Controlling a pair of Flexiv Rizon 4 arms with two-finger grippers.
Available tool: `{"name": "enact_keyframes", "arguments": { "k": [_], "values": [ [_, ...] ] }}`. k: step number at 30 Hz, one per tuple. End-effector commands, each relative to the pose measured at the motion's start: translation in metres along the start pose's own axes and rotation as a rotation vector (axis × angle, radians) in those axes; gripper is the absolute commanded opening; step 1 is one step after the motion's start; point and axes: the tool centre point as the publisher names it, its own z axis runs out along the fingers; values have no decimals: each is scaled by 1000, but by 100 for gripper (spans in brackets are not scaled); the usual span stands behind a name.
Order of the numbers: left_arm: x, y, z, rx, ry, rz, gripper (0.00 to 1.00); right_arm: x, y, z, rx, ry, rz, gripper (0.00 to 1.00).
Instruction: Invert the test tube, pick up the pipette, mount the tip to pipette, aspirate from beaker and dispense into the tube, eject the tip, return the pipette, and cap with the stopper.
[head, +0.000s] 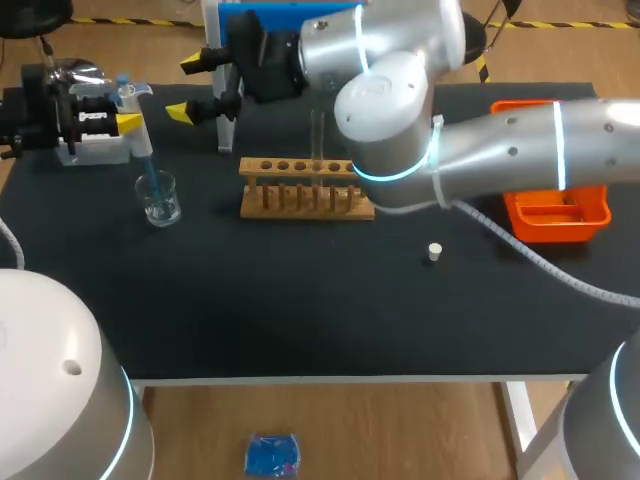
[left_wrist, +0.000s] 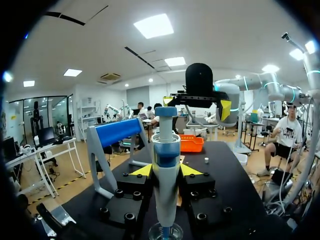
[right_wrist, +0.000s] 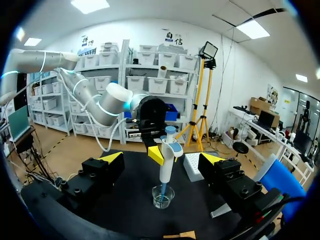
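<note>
1. This is a laboratory bench set up for robot work. A black counter (head: 300, 320) fills the middle of the head view and carries chemistry glassware and tools.
2. At upper centre stands a wooden test tube rack (head: 305, 190), with one clear test tube (head: 318, 135) upright in it.
3. At upper left is a glass beaker (head: 160, 200). A blue-and-white pipette (head: 138, 135), clamped in the left tool (left_wrist: 166, 171), dips its tip into it.
4. A small white stopper (head: 434, 252) lies right of centre, and an orange tray (head: 560, 215) sits at the right edge.
5. Two silver robot arms do the handling. The left arm (head: 50, 400) enters from the lower left and the right arm (head: 520, 150) from the right.
</note>
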Motion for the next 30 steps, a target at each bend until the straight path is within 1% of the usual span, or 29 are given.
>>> {"name": "enact_keyframes", "arguments": {
  "k": [1, 8, 10, 11, 16, 19, 20, 21, 22, 23, 24, 30],
  "values": [
    [-1, 0, 0, 1, 2, 1, 0, -3, 3, -2, 143, 20, 1, 100],
    [-1, 0, 0, 1, 2, 1, 0, -3, 3, -2, 143, 20, 1, 100],
    [-1, 0, 0, 1, 2, 1, 0, 2, -4, -3, 118, 24, 52, 100],
    [-1, 0, 0, 1, 2, 1, 0, 2, -4, -2, 107, 24, 59, 100],
    [-1, 0, 0, 1, 2, 1, 0, 0, 8, 1, 75, 24, 61, 100],
    [-1, 0, 0, 1, 2, 1, 0, -3, 18, 4, 66, 37, 43, 100],
    [-1, 0, 0, 1, 2, 1, 0, -4, 22, 6, 66, 42, 30, 95],
    [-1, 0, 0, 1, 2, 1, 0, -5, 26, 7, 63, 43, 26, 63],
    [-1, 0, 0, 1, 2, 1, 0, -6, 29, 9, 61, 46, 27, 40],
    [-1, 0, 0, 1, 2, 1, 0, -6, 32, 10, 61, 47, 26, 5],
    [-1, 0, 0, 1, 2, 1, 0, -6, 36, 12, 64, 52, 13, 0],
    [-1, 0, 0, 1, 2, 1, 0, -8, 45, 24, 89, 67, 6, 0]
  ]
}}
